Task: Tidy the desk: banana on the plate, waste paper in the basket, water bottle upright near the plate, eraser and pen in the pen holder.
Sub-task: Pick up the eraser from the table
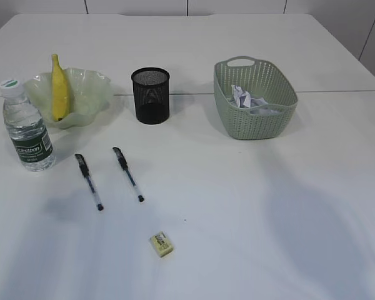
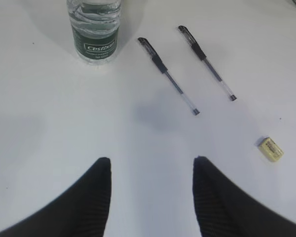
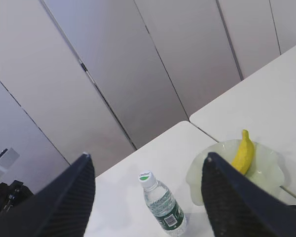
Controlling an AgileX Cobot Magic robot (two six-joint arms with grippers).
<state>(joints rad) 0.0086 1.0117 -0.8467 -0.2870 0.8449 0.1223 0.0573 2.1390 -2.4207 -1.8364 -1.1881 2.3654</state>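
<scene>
The banana (image 1: 59, 89) lies on the pale green plate (image 1: 94, 94). The water bottle (image 1: 26, 127) stands upright left of the plate. Crumpled waste paper (image 1: 249, 100) lies in the green basket (image 1: 255, 122). Two pens (image 1: 89, 181) (image 1: 127, 173) and a yellow eraser (image 1: 161, 244) lie on the table in front of the black mesh pen holder (image 1: 151, 95). My left gripper (image 2: 152, 168) is open and empty above the table, short of the pens (image 2: 167, 75) (image 2: 207, 61), with the eraser (image 2: 271, 149) to its right. My right gripper (image 3: 148, 168) is open and empty, held high and facing the bottle (image 3: 163, 203) and banana (image 3: 242, 150).
The white table (image 1: 269, 206) meets a second table behind it along a seam. Neither arm shows in the exterior view. Grey wall panels fill the right wrist view's background.
</scene>
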